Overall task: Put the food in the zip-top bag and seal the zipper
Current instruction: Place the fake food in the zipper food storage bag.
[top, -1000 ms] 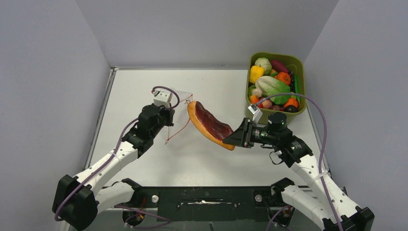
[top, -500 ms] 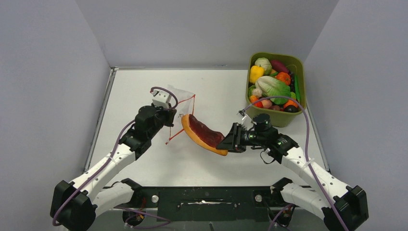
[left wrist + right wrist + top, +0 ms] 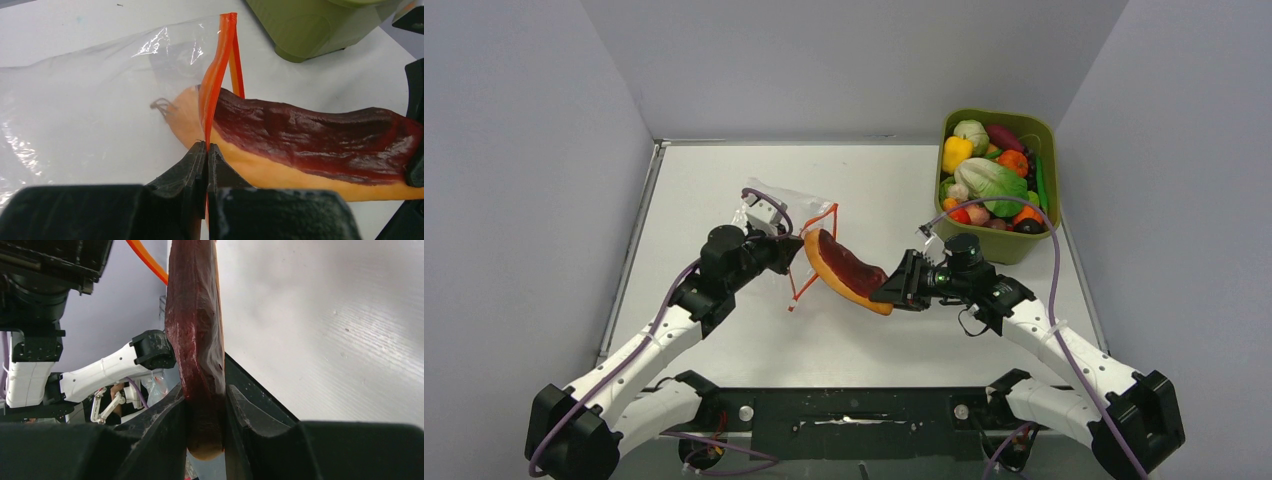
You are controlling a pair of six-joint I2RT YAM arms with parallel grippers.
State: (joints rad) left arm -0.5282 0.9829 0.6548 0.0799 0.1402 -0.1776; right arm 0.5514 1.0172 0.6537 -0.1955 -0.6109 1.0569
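A long curved food piece (image 3: 844,270), orange with a dark red top, is clamped at its right end in my right gripper (image 3: 886,292), which is shut on it. In the right wrist view the food (image 3: 195,330) stands between the jaws of that gripper (image 3: 205,392). My left gripper (image 3: 786,250) is shut on the orange-red zipper (image 3: 216,75) and holds the mouth of the clear zip-top bag (image 3: 90,100) upright and parted. The food's left tip (image 3: 320,135) pokes through the mouth between the two zipper strips. The left jaws (image 3: 206,145) pinch one strip.
An olive-green tub (image 3: 1014,245) at the back right holds several more toy fruits and vegetables. In the left wrist view the tub's wall (image 3: 310,25) shows just beyond the bag. Grey walls enclose the white table (image 3: 724,330) on three sides.
My right gripper has carried the food left and down. My left gripper has drawn the bag toward it, so the food's tip now sits in the bag mouth.
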